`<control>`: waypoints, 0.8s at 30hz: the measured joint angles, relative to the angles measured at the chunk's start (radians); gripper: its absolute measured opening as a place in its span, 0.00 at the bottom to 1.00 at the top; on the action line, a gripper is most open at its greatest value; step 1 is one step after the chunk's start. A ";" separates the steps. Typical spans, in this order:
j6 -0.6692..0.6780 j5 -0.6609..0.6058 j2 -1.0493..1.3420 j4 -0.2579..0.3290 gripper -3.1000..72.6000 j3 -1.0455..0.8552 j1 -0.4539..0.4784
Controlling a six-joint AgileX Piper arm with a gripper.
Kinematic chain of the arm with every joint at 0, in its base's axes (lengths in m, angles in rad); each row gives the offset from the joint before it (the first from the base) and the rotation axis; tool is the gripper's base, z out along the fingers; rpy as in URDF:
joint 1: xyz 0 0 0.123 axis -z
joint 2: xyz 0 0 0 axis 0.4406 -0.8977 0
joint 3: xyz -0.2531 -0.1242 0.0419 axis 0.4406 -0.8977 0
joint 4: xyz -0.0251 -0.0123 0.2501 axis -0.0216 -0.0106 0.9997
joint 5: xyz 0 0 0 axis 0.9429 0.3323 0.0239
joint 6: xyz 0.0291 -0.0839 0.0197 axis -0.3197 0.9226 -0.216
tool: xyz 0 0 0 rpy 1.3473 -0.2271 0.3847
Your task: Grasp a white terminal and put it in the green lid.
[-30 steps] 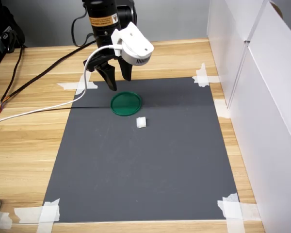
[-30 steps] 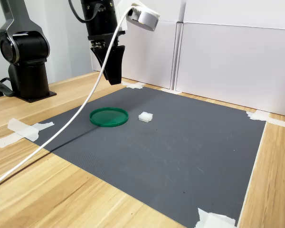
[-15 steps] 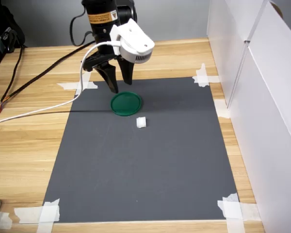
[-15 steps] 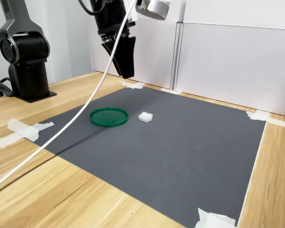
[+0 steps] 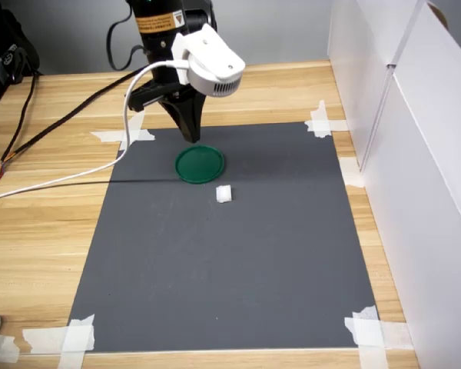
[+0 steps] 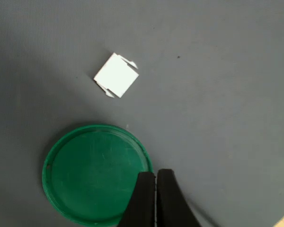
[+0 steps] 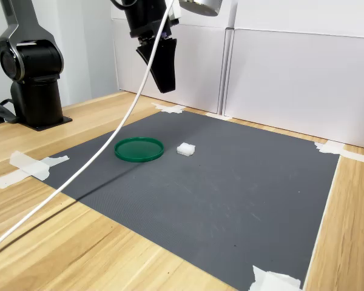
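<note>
The arm's black gripper [image 5: 190, 132] hung high over the dark grey mat [image 5: 230, 269], its fingers [image 6: 165, 198] pressed together and holding nothing. The tiny white ribbed plastic terminal [image 5: 224, 194] lay on the mat just beside the flat round dark-green plastic lid [image 5: 200, 164], not touching it. To grasp well, the fingers would need to spread, centre over the terminal's flat sides, then descend straight without nudging the lid.

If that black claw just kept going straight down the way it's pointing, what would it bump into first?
Probably the rim of the flat round dark-green plastic lid: in the wrist view the shut gripper points at its edge. It might just miss and meet the dark grey mat; depth is unclear.
</note>
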 joint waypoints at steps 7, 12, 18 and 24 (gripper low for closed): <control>0.005 -0.030 -0.109 -0.016 0.03 0.054 -0.010; 0.008 -0.030 -0.149 -0.086 0.16 0.075 -0.079; -0.003 -0.021 -0.175 -0.096 0.52 0.076 -0.156; -0.080 0.018 -0.203 -0.097 0.78 0.076 -0.203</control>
